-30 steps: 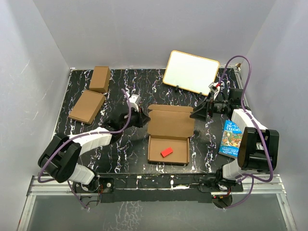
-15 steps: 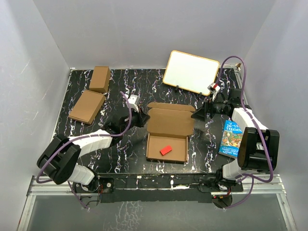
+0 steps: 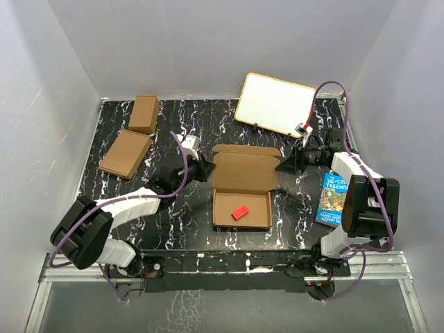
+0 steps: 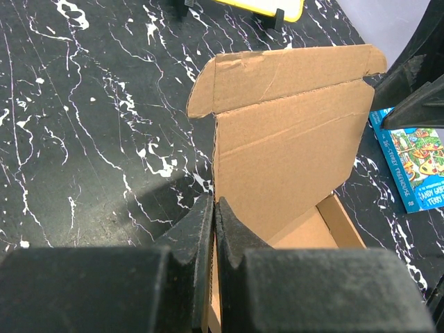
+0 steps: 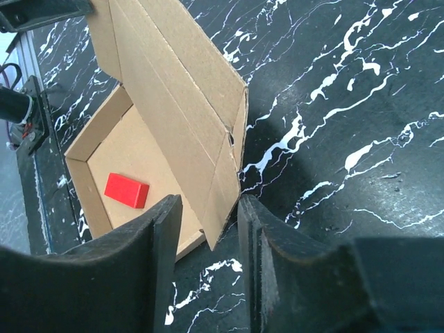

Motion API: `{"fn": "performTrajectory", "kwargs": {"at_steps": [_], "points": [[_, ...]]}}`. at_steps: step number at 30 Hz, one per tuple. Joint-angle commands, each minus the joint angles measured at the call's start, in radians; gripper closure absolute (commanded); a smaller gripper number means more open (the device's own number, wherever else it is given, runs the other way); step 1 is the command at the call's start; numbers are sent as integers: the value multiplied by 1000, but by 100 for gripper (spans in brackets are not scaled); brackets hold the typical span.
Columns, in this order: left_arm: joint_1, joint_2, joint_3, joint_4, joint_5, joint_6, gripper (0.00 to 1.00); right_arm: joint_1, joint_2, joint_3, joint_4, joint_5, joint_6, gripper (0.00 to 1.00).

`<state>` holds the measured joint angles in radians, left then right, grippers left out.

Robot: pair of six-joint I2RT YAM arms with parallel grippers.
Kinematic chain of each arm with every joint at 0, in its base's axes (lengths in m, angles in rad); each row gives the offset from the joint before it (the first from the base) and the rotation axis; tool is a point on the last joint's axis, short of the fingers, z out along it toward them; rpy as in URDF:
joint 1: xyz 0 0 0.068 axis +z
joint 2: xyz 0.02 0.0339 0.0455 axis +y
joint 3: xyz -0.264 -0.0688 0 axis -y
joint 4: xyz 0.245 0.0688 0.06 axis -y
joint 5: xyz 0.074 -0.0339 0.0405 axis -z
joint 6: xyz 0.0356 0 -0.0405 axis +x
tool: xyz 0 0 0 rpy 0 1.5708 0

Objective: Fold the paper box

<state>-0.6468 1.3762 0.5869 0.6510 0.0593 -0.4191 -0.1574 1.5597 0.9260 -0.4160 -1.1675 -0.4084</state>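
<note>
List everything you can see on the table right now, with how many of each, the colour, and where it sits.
paper box: one, brown, middle of the table, lid raised
red block: one, red, inside the paper box's tray
squarish carton: one, brown, far left corner
sloping-top carton: one, brown, left side, just nearer than the squarish carton
whiteboard: one, white with a yellowish frame, propped at the far right
book: one, blue cover, right edge, beside the right arm
table: one, black with white veining, under everything
left gripper: one, black, pinched shut on the lid's left edge
right gripper: one, black, jaws open astride the lid's right side flap
</note>
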Motion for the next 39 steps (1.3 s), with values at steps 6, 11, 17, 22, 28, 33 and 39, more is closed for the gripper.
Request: {"fn": "performTrajectory", "kwargs": {"at_steps": [6, 11, 17, 22, 28, 33, 39], "points": [[-8, -23, -4, 61, 21, 11, 100, 7, 25, 37, 75, -80, 45, 72], [-9, -15, -1, 60, 35, 12, 100, 7, 29, 42, 77, -98, 46, 88], [-8, -20, 8, 24, 54, 3, 96, 7, 11, 58, 37, -81, -2, 92], [49, -47, 53, -116, 177, -18, 56, 6, -4, 84, -56, -55, -121, 92], [218, -42, 129, -242, 478, -67, 36, 7, 0, 97, -104, -59, -173, 92], [243, 33, 224, -376, 577, -14, 32, 7, -1, 98, -108, -67, -181, 92], [243, 119, 271, -339, 647, -22, 41, 7, 1, 99, -109, -69, -182, 92]]}}
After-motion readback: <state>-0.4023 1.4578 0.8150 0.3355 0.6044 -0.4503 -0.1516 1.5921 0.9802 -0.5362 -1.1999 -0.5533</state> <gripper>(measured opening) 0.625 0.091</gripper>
